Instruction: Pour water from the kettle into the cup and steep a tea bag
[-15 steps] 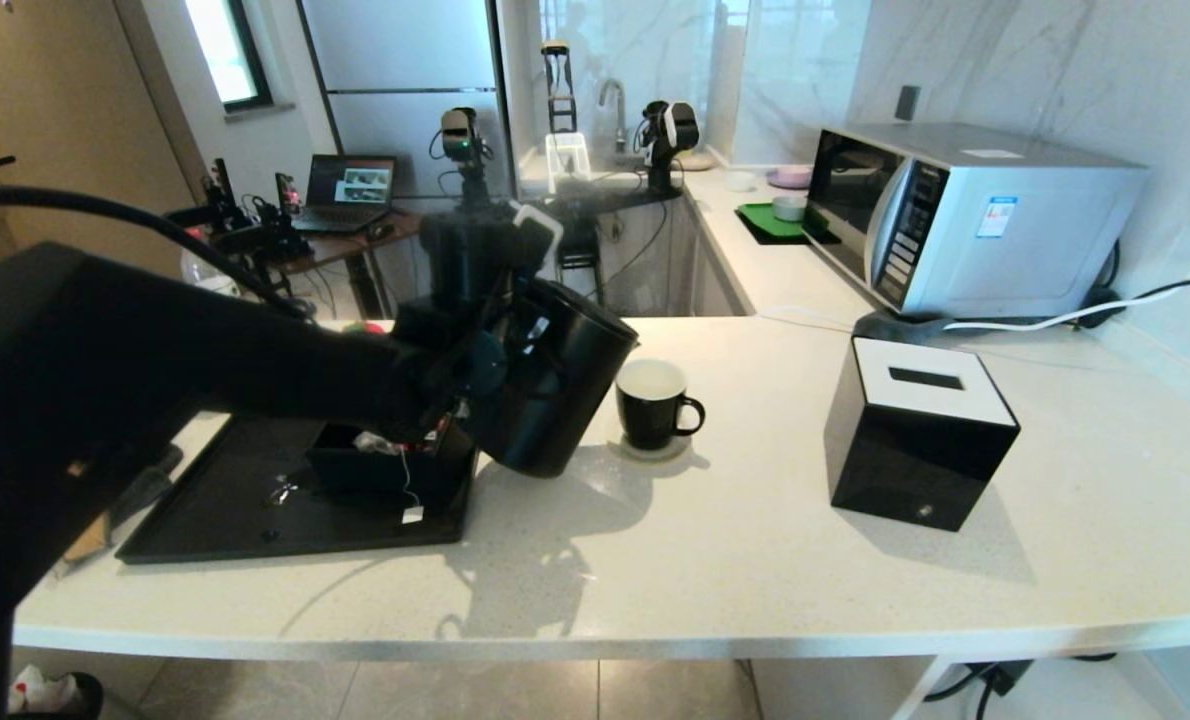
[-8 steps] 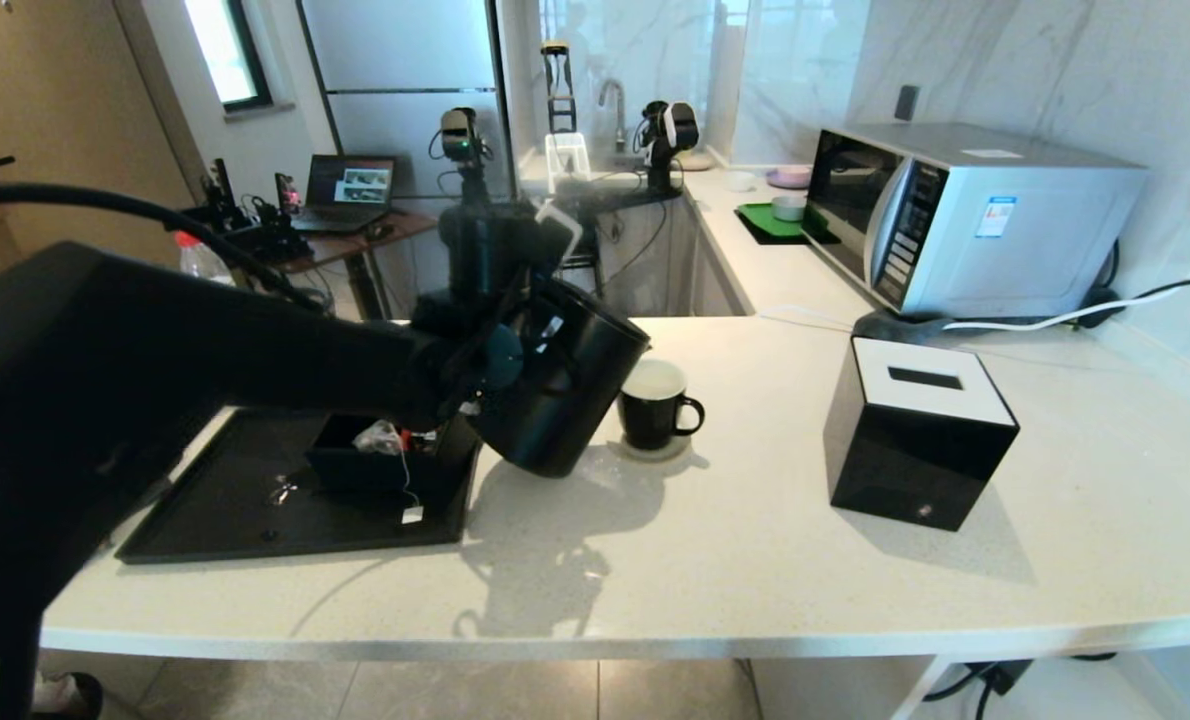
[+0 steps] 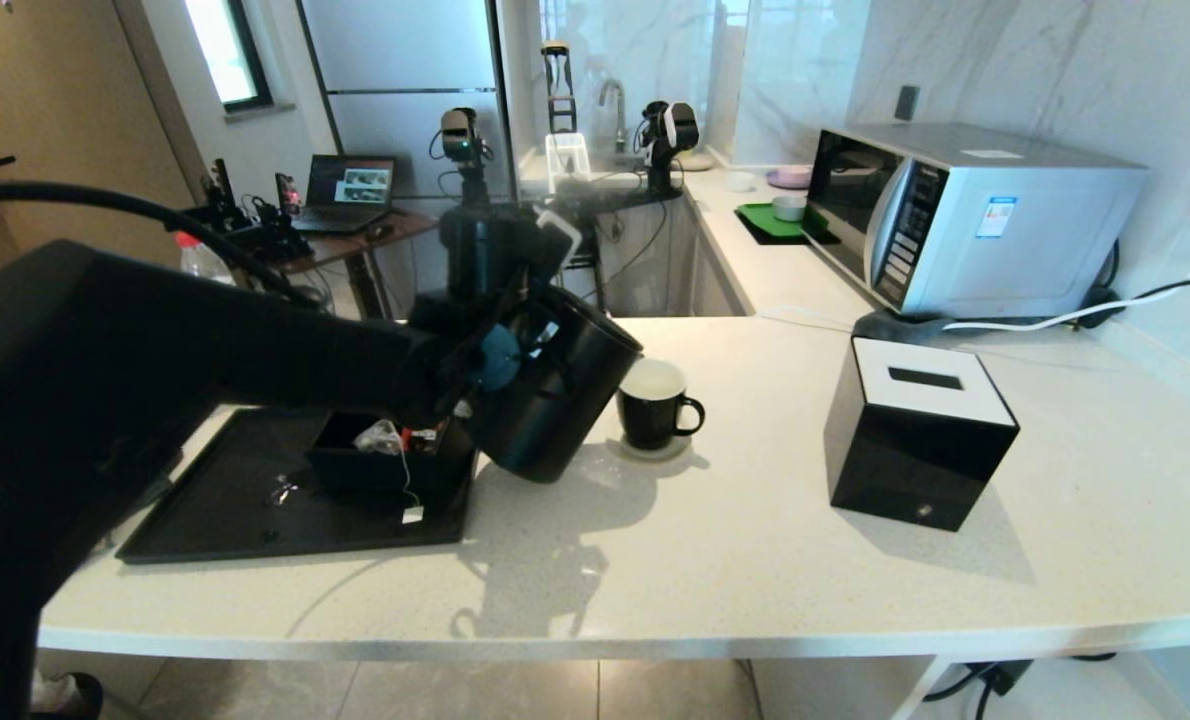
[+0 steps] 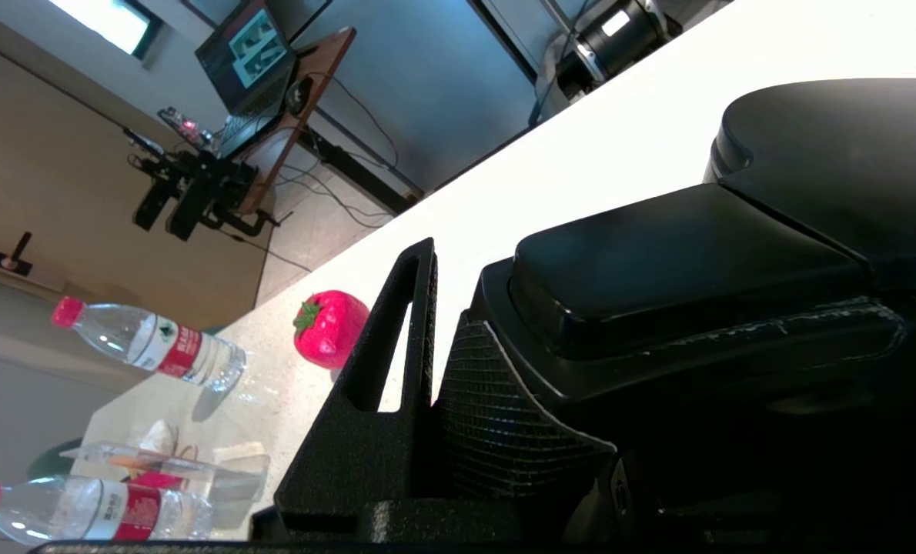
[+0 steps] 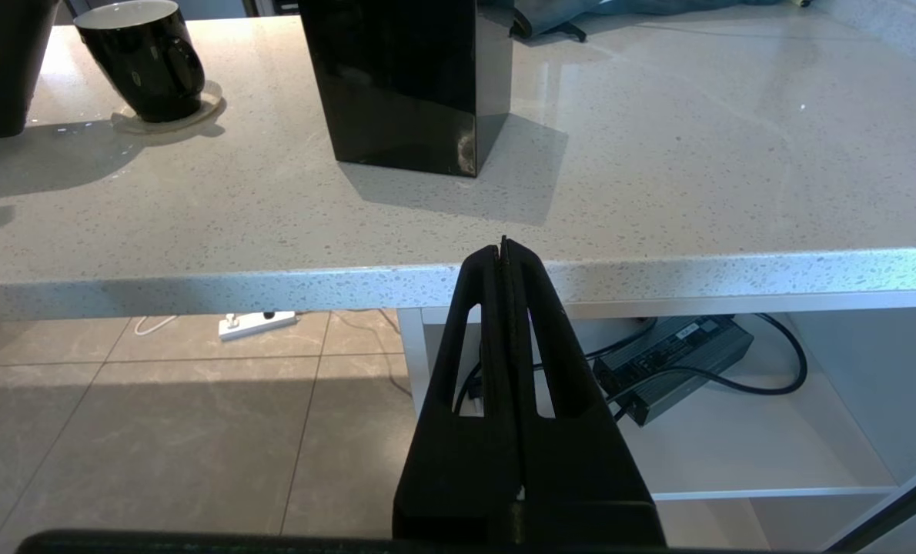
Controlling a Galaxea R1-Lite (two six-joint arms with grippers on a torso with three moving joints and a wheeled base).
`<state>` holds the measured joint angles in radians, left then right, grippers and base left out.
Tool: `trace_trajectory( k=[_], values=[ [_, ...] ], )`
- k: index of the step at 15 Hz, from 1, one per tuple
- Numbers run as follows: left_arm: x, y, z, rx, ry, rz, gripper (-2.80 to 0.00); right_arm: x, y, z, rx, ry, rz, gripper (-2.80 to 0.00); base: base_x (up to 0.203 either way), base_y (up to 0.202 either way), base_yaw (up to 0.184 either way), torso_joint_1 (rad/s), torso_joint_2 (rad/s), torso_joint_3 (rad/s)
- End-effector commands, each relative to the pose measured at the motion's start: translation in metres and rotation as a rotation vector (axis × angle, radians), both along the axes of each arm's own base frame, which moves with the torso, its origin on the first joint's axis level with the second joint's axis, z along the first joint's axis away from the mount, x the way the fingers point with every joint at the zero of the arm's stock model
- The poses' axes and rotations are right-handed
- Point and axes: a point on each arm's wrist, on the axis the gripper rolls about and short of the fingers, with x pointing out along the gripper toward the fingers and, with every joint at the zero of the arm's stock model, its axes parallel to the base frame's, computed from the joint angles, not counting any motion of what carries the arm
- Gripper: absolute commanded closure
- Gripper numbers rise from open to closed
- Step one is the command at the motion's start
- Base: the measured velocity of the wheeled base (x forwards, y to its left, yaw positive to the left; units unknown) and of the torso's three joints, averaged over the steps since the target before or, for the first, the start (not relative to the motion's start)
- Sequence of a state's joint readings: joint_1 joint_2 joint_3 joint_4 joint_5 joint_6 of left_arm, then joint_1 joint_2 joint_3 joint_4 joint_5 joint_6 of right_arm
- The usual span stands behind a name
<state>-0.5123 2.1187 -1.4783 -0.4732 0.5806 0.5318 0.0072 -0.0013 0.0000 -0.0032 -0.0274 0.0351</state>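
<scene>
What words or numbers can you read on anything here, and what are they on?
None can be read.
Microwave: blue sticker and button panel, too small to read.
Water bottles: red and white labels with a green logo, print too blurred.
Laptop: screen shows pictures, no clear text.
Kettle, cup, black box: no writing visible.
</scene>
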Motion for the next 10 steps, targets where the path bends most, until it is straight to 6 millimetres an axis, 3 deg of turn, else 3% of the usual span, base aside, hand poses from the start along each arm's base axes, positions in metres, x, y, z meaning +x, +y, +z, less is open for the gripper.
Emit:
trace_trajectory(
  k=[1, 10],
  values=[
    [-0.0002, 0.0009, 0.0021, 0.015, -0.004, 0.002, 0.0, 0.0001, 0.0, 0.0, 0.0, 0.001, 0.0, 0.0, 0.0, 0.0, 0.0, 0.0, 0.0, 0.0],
    [0.0022, -0.0013, 0.0061, 0.064, -0.008, -0.009, 0.0, 0.0001, 0.0, 0.0, 0.0, 0.001, 0.0, 0.0, 0.0, 0.0, 0.0, 0.0, 0.0, 0.0]
  ],
)
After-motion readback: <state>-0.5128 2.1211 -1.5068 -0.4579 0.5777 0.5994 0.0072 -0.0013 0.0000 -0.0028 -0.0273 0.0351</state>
